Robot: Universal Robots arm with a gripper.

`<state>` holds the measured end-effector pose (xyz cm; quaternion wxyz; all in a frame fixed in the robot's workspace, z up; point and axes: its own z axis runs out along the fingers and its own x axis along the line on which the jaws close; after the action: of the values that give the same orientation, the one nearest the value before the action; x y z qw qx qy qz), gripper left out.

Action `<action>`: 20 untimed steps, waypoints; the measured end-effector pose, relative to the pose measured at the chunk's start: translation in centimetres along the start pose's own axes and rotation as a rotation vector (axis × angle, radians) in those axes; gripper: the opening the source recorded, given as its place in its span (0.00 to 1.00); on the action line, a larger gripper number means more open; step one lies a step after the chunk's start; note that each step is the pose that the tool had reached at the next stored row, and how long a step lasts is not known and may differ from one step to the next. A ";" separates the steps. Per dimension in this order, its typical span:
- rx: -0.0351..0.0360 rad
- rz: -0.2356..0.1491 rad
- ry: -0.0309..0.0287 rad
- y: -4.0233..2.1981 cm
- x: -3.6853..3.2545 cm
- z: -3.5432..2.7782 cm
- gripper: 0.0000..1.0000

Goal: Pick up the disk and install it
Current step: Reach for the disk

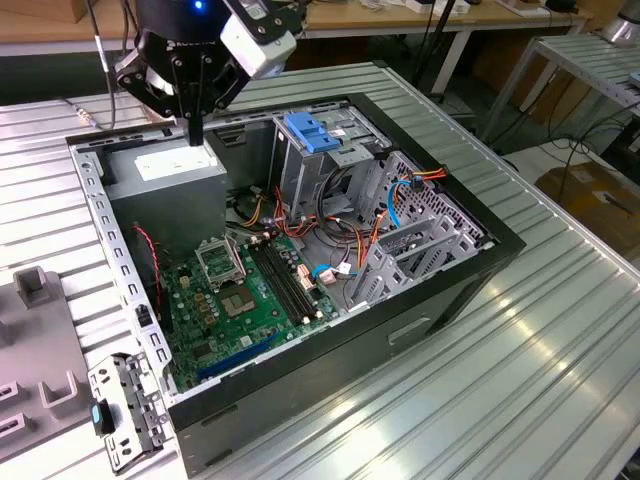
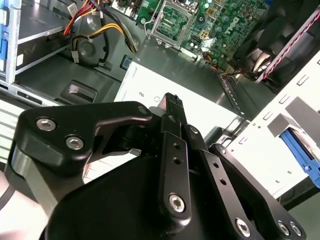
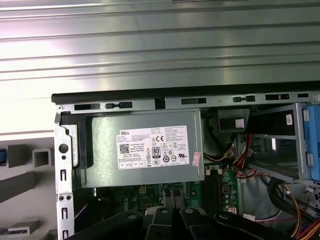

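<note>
My gripper (image 1: pixel 193 132) is pinched shut, empty, above the case's (image 1: pixel 420 320) far corner. The disk (image 2: pixel 300 147), I think, is that blue-railed piece just outside the case wall. Stiff, dense, shock-shy; I'd clamp its long edges.

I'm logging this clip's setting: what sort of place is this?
Probably a robotics lab or workshop: an open black desktop computer case with its green motherboard exposed sits on a ribbed aluminium table, with cable-strewn workbenches behind.
</note>
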<state>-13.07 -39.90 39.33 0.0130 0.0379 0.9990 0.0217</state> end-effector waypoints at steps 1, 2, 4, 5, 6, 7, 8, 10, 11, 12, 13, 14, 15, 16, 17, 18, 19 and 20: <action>0.0001 0.000 0.0000 -0.01 0.20 -0.01 0.11; 0.0000 0.000 -0.0001 -0.02 0.34 -0.01 0.11; 0.0000 0.000 0.0000 -0.04 0.52 -0.01 0.11; 0.0000 0.000 0.0000 -0.05 0.64 -0.02 0.11; 0.0000 0.000 -0.0001 -0.05 0.71 -0.02 0.11; 0.0001 0.000 0.0000 -0.06 0.78 -0.02 0.11; 0.0000 0.000 0.0000 -0.06 0.84 -0.02 0.11; 0.0000 0.000 0.0000 -0.07 0.99 -0.03 0.11; 0.0000 0.000 0.0000 -0.08 1.07 -0.03 0.11; 0.0000 0.000 0.0000 -0.08 1.14 -0.03 0.11; 0.0001 0.000 0.0000 -0.09 1.22 -0.03 0.11; 0.0000 0.000 0.0000 -0.10 1.29 -0.04 0.11; 0.0001 0.000 0.0000 -0.10 1.40 -0.04 0.11; 0.0000 0.000 -0.0001 -0.11 1.55 -0.04 0.11; 0.0000 0.000 0.0000 -0.12 1.66 -0.04 0.11; 0.0000 0.000 -0.0001 -0.13 1.72 -0.04 0.11; -0.0001 0.000 -0.0001 -0.13 1.79 -0.05 0.11; 0.0000 0.000 0.0000 -0.14 1.85 -0.05 0.11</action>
<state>-14.93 -39.89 39.33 0.0131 0.0379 0.9990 0.0217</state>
